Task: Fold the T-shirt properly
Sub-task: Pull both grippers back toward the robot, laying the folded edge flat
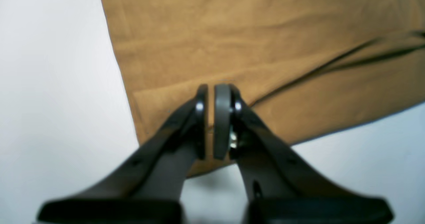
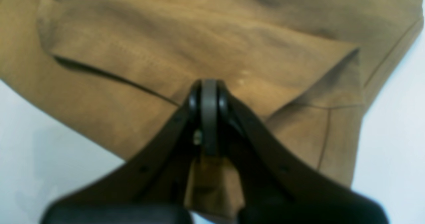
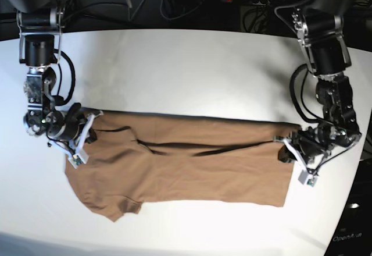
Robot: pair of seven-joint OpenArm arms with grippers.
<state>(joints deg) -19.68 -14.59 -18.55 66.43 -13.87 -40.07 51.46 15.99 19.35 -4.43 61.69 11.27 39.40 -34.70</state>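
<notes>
The left gripper (image 1: 210, 122) is clenched on the T-shirt (image 3: 186, 169), its dark curved fingers (image 1: 221, 117) nipping a folded hem edge with only a sliver between the pads. The right gripper (image 2: 209, 117) is likewise clamped on cloth, a tuck of tan fabric bunched between its black arms near a folded sleeve. The soft, matte tan-brown shirt lies stretched lengthwise across the smooth white table (image 3: 174, 70), partly folded, with a dark crease line running along its middle and gentle wrinkles. In the base view each gripper sits at one end of it.
</notes>
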